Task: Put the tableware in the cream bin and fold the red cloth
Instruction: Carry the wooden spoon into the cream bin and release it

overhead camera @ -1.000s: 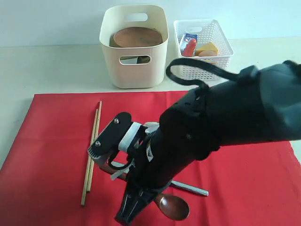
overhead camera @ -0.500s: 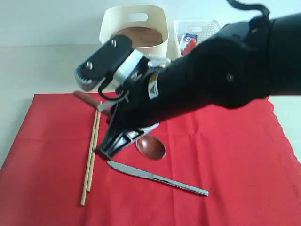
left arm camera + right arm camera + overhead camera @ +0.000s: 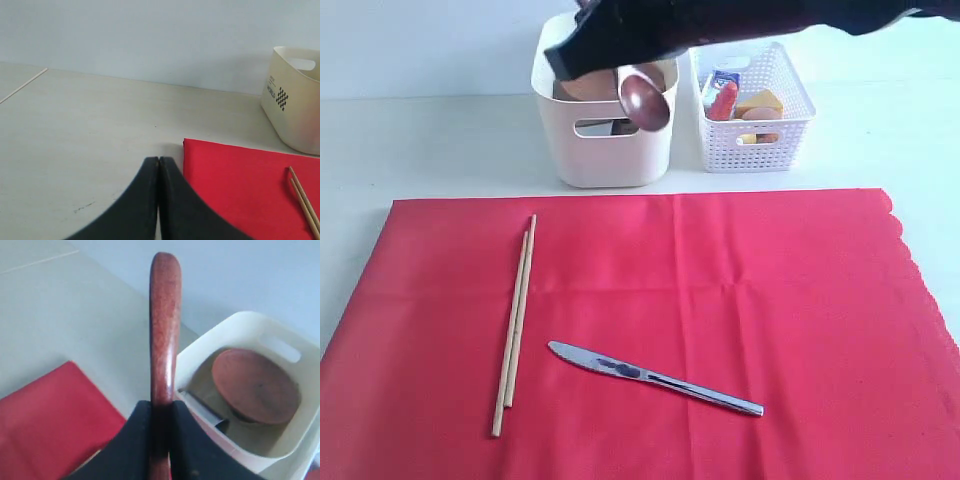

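Exterior view gives me the whole layout. The red cloth (image 3: 720,300) lies spread flat on the bench (image 3: 420,140), its scalloped edge on the right. The pair of chopsticks (image 3: 515,325) lies side by side on its left part, and the steel knife (image 3: 655,378) lies nearer the front, apart from them. Behind the cloth stand the cream bin (image 3: 605,160) and, just beside it on the right, the white lattice basket (image 3: 790,128) with food items and a carton inside. My right arm crosses the top of that view as a dark shape. The bowl of the dark wooden spoon (image 3: 643,100) hangs below it, in front of the bin's near rim.

Right wrist view shows what that one hides. My right tool (image 3: 160,412) is clamped on the spoon's handle, which sticks out beyond the fingers. Past it I look down into the bin, where the round brown plate (image 3: 255,385) rests over something grey that I cannot make out. A corner of the cloth shows on the bench beside the bin.

Left wrist view alone shows my left tool (image 3: 158,200). Its two fingers are pressed together, held over the bench near the cloth's corner. It is well apart from the bin and from the chopsticks, whose ends show at the edge of that picture.
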`<state>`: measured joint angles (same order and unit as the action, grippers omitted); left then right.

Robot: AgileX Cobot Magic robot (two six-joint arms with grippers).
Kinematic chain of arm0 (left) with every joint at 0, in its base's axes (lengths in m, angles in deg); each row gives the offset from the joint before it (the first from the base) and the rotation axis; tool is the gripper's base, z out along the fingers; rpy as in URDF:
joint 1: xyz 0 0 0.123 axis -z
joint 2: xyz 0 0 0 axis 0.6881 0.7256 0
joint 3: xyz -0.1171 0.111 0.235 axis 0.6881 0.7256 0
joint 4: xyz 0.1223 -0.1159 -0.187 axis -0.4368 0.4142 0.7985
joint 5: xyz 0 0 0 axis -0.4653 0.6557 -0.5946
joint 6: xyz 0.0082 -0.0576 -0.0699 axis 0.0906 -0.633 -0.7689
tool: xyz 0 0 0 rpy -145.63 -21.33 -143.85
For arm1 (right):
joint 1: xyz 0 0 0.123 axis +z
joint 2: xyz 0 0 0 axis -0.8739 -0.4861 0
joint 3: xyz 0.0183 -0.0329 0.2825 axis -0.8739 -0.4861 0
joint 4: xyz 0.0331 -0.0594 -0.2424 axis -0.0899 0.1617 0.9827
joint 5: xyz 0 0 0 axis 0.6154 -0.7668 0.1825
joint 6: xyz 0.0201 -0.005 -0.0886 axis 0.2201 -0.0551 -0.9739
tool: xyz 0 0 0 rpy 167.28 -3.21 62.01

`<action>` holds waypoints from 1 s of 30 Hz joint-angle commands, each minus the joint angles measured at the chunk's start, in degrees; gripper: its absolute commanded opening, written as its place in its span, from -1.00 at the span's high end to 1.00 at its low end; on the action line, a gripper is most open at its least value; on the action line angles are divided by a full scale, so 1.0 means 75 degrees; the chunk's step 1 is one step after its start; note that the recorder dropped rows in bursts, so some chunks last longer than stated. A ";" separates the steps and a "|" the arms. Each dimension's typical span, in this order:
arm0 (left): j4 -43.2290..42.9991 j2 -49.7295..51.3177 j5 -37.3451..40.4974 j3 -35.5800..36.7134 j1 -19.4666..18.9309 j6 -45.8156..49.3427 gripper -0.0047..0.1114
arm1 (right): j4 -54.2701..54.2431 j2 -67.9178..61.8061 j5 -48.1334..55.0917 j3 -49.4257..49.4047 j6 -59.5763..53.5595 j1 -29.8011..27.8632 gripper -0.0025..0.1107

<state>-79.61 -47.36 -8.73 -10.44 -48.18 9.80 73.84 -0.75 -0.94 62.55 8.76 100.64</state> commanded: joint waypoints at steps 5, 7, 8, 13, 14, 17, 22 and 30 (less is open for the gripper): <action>0.0054 -0.0051 -0.0026 0.0026 0.0036 0.0018 0.88 | 0.0035 -0.0733 -0.1421 0.0461 -0.0068 -0.0655 0.96; 0.0054 -0.0051 -0.0026 0.0026 0.0036 0.0018 0.88 | 0.0035 -0.1040 -0.1627 0.0642 -0.0068 -0.0716 0.96; 0.0054 -0.0051 -0.0026 0.0026 0.0036 0.0018 0.88 | 0.0035 -0.1253 -0.1763 0.0781 -0.0068 -0.0761 0.96; 0.0054 -0.0051 -0.0026 0.0026 0.0036 0.0018 0.88 | 0.0035 -0.2096 -0.2360 0.1421 -0.0068 -0.0780 0.96; 0.0054 -0.0051 -0.0026 0.0026 0.0036 0.0018 0.88 | 0.0035 -0.2277 -0.2411 0.1583 -0.0068 -0.0780 0.96; 0.0054 -0.0051 -0.0026 0.0026 0.0036 0.0018 0.88 | 0.0035 -0.2778 -0.2530 0.2095 -0.0068 -0.0793 0.96; 0.0054 -0.0051 -0.0026 0.0026 0.0036 0.0018 0.88 | 0.0035 -0.3574 -0.2550 0.2848 -0.0068 -0.0922 0.96; 0.0054 -0.0051 -0.0026 0.0026 0.0036 0.0018 0.88 | -0.0608 -0.4396 -0.2582 0.3419 -0.0053 -0.1345 0.93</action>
<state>-79.61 -47.36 -8.73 -10.44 -48.18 9.80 72.18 -32.52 -19.13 86.99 8.48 91.48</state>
